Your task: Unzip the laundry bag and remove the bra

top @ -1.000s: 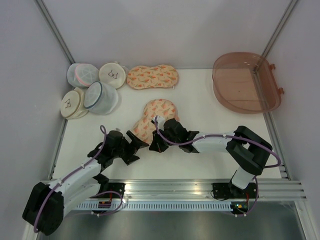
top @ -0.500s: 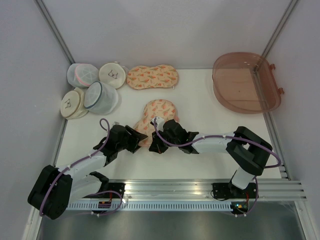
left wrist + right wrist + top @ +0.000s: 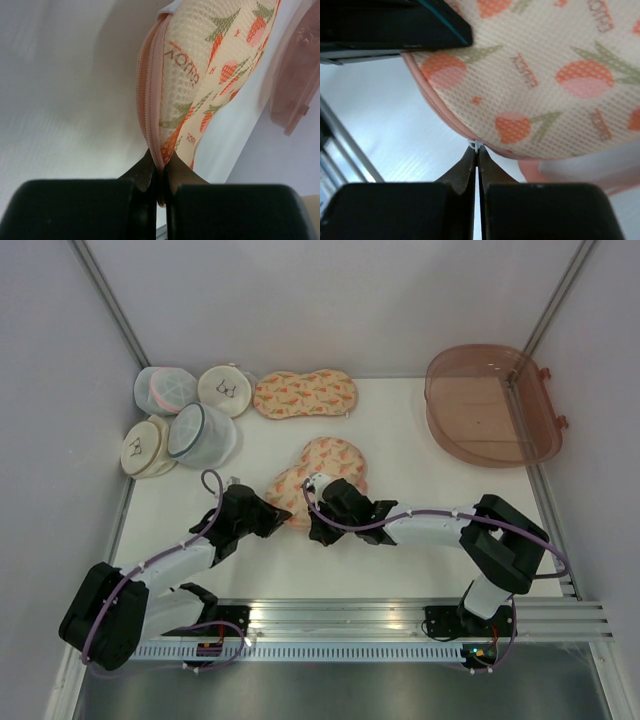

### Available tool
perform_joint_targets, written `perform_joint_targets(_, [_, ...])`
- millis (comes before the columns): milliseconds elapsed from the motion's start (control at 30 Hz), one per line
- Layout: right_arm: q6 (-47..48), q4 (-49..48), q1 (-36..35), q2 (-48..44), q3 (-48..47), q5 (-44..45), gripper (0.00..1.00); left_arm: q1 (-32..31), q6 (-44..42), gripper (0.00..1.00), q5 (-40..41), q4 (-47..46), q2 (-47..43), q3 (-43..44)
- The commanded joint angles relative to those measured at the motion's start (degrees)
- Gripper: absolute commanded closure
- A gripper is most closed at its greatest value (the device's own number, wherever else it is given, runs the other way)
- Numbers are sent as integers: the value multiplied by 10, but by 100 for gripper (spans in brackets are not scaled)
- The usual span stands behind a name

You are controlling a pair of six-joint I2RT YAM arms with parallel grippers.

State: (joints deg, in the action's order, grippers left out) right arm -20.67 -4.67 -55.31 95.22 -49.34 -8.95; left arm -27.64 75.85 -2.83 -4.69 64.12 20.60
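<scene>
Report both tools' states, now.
Left tool: closed, pinching the laundry bag at its zipper seam.
Right tool: closed on the laundry bag's zipper edge.

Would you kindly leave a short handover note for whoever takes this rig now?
Left claw: shut on the pink zipper edge of the laundry bag.
Right claw: shut on a small white tab at that edge.
Bag lies mid-table, its near end between the claws.
Done: both grips set. Left: unzip, pull out the bra, which is not in view.
</scene>
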Motion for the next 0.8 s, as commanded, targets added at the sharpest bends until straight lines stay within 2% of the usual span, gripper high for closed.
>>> perform_joint_targets(0, [32,126,0,-16,-37,128,100,7,-86,98,19,-15,14,42])
perform_joint_targets(200, [27,156,1,-19,-37,216,99,20,-193,98,-46,-11,85,97])
perform_joint_targets(333, [28,164,8,10,-45,256,99,29,-270,98,-127,-12,139,150])
perform_joint_targets(433, [32,166,17,22,-46,283,100,36,-343,98,-157,27,175,195])
perform_joint_targets(467, [32,167,20,23,-46,290,100,37,-361,98,-157,74,181,210])
perform_joint_targets(633, [32,189,43,28,-51,334,100,45,-474,98,-163,143,202,270])
perform_joint_targets(667, [29,193,49,28,-52,349,100,47,-504,98,-168,191,219,285])
perform_joint_targets(767, [23,204,63,23,-54,376,100,51,-544,98,-163,234,251,325])
